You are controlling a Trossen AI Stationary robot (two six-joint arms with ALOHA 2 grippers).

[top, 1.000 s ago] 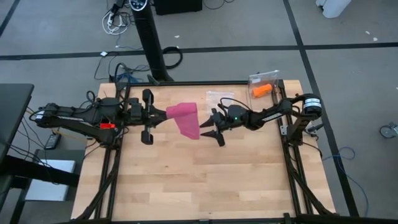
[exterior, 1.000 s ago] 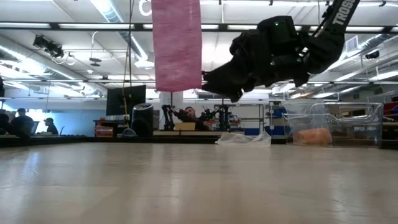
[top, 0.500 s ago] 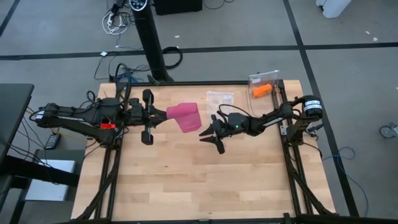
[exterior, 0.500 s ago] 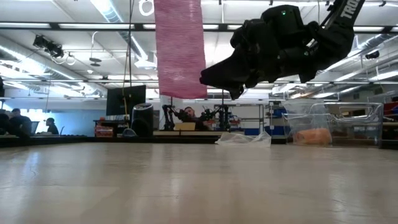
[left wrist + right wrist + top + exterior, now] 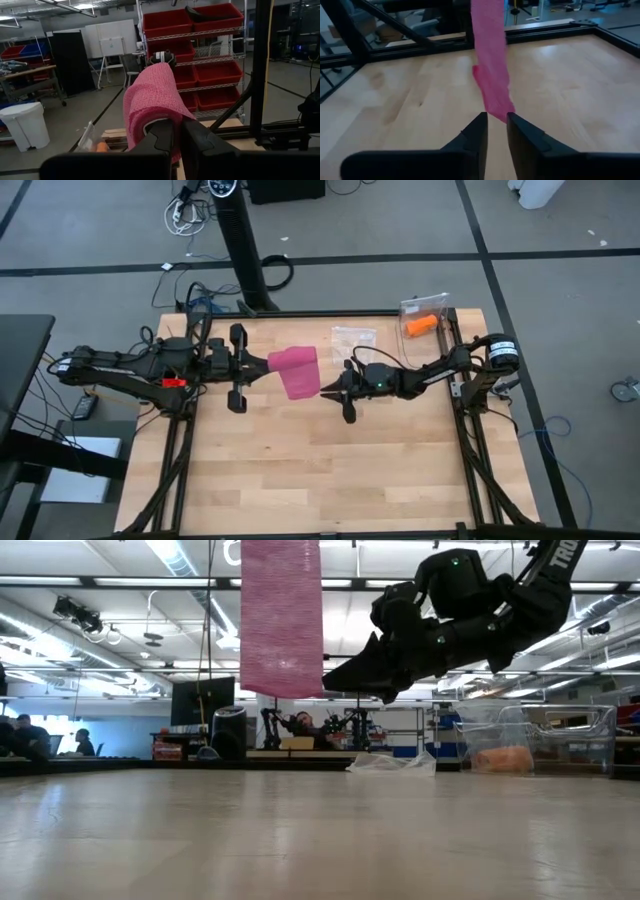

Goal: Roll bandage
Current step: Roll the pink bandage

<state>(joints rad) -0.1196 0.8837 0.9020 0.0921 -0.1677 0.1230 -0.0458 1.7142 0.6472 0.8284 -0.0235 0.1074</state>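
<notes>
Centre of the high frame: magenta-pink stretchy fabric bandage (image 5: 297, 371) hangs above the wooden desk (image 5: 300, 480), top end pinched in left gripper (image 5: 262, 363) fingers. Right gripper (image 5: 327, 391), fingers nearly closed, is just short of the bottom edge. Likely pre-roll tensioning; next needs firm hold on that free end.

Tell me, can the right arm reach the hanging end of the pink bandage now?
Probably yes. The right end effector is already at the free lower end of the bandage, which hangs from the left end effector, with nothing between them.
</notes>
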